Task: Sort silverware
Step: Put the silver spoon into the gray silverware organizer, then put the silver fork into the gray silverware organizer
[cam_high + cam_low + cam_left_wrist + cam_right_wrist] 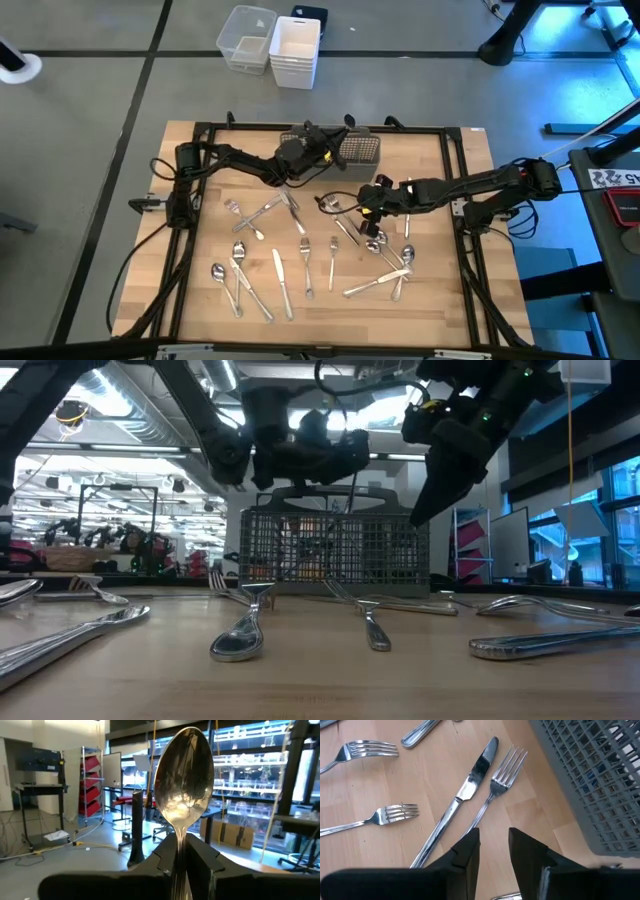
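My left gripper (182,865) clamps a spoon (184,795) by the neck, bowl sticking up past my fingers, handle hidden between them. From above, my left gripper (300,150) sits at the table's 12 o'clock edge, over the grey mesh caddy (358,150), on its 12 o'clock side. In the low view it hangs above the caddy (335,550), right at the top rim.

My right gripper (493,852) has fingers parted a little, nothing between them, hovering over bare wood. A knife (457,802) and a fork (500,782) lie side by side just ahead of it, nearly parallel, close together, though I can't tell if they touch. Two more forks (380,815) lie apart at the knife's far side. The caddy's wall (592,780) is near the fork's tines, not touching. From above, my right gripper (372,197) is about table centre, slightly toward 2 o'clock, below the caddy.

The rest of the silverware (300,255) is scattered flat over the wooden table (450,300), from centre down toward 6 o'clock. A loose cluster lies at 9 o'clock (250,215), a piled cluster at 4 o'clock (385,270), and several long pieces at 7 o'clock (240,280).

Open wood shows along the 6 o'clock edge, at the 3 o'clock edge and in the 5 o'clock corner. A black frame rail (465,260) borders the table sides. Two plastic bins (270,40) sit on the floor beyond 12 o'clock, well apart from the table.
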Robot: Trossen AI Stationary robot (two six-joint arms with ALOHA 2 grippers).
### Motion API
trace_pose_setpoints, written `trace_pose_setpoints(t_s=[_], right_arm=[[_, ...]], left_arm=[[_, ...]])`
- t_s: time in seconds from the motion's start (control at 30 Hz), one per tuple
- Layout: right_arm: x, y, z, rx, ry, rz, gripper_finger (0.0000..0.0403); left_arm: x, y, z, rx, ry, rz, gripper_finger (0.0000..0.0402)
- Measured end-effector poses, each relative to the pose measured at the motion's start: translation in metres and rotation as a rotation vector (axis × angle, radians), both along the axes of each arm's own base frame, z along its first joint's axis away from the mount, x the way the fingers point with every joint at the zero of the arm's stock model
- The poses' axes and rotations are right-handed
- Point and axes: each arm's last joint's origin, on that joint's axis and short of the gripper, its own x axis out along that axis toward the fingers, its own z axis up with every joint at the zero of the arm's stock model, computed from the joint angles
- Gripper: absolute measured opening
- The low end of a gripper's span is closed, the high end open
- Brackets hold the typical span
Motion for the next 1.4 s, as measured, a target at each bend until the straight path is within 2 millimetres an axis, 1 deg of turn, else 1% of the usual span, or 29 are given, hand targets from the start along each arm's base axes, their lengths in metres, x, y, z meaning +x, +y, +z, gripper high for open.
trace_pose_setpoints(t_s=[0.2,0.33,0.5,0.6,0.7,0.9,0.97,1.03,1.2,1.3,1.4], right_arm=[[0.000,0.000,0.000,0.007,0.002,0.005,0.0105],[0.000,0.000,0.000,0.011,0.003,0.009,0.0105],[0.000,0.000,0.000,0.011,0.002,0.009,0.0105],[0.000,0.000,0.000,0.012,0.003,0.009,0.0105],[0.000,0.001,0.000,0.015,0.003,0.011,0.0105],[0.000,0.001,0.000,0.039,0.004,0.030,0.0105],[0.000,0.002,0.000,0.041,0.005,0.032,0.0105],[0.000,0.002,0.000,0.042,0.005,0.032,0.0105],[0.000,0.001,0.000,0.040,0.003,0.030,0.0105],[0.001,0.001,0.000,0.026,-0.007,0.018,0.0105],[0.007,0.001,-0.003,0.027,-0.029,0.017,0.0105]], left_arm=[[0.006,0.003,-0.009,-0.033,0.016,-0.006,0.0034],[0.009,-0.004,-0.013,-0.071,0.042,-0.027,0.0044],[0.013,-0.014,-0.020,-0.068,0.131,-0.049,0.0046],[0.014,-0.018,-0.022,-0.068,0.150,-0.058,0.0054],[0.015,-0.020,-0.023,-0.084,0.153,-0.062,0.0073],[0.014,-0.020,-0.021,-0.146,0.098,-0.072,0.0131],[0.014,-0.022,-0.016,-0.155,0.078,-0.079,0.0143],[0.013,-0.026,-0.006,-0.144,0.055,-0.089,0.0150],[0.008,-0.044,0.026,-0.093,0.027,-0.125,0.0155],[0.000,-0.056,0.048,-0.093,0.092,-0.146,0.0155],[-0.017,-0.066,0.067,-0.164,0.220,-0.160,0.0155]])
